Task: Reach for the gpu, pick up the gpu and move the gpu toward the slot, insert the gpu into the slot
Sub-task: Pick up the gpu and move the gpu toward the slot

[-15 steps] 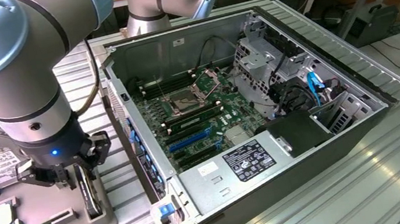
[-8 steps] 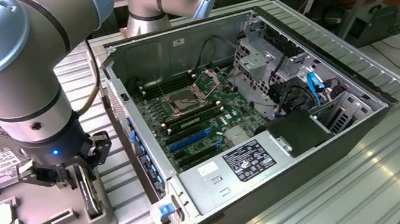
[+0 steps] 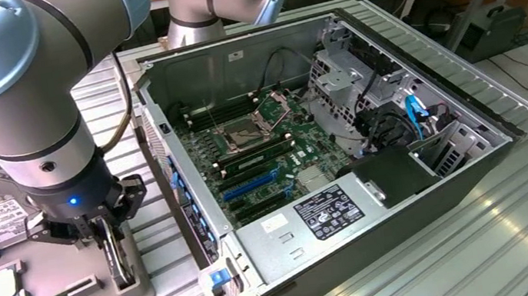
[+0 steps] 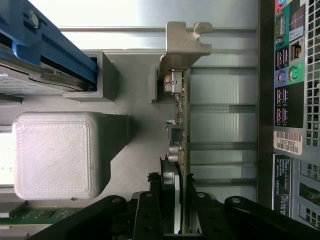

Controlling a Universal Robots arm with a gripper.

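Pincer (image 3: 102, 231) of the grey robot arm hangs low over a grey printed cradle (image 3: 134, 284) on the ribbed metal tabletop (image 3: 525, 235), at the exterior view's left of an open black-and-silver computer case (image 3: 232, 67). The gpu (image 3: 112, 252), a thin flat circuit card with a black face and a brownish back, stands on edge in that cradle, directly beneath the pincer and between its two black fingers (image 4: 152, 215).

In the wrist view the card is edge-on. Its long axis runs straight out from between the fingers to the silver metal bracket (image 4: 184, 42) at its far end, so the jaws straddle the card's thin dimension, one on each flat face. They stand narrowly parted and close against the card. They have just closed on it, so this reads as a hold rather than a grasp still being set.

The card sits seated in its cradle, not lifted.

The slot (image 3: 248, 184), a long narrow bright-blue connector strip, lies on the green motherboard inside the case. It is well apart from the pincer, toward the exterior view's right, with the case's near wall between them.
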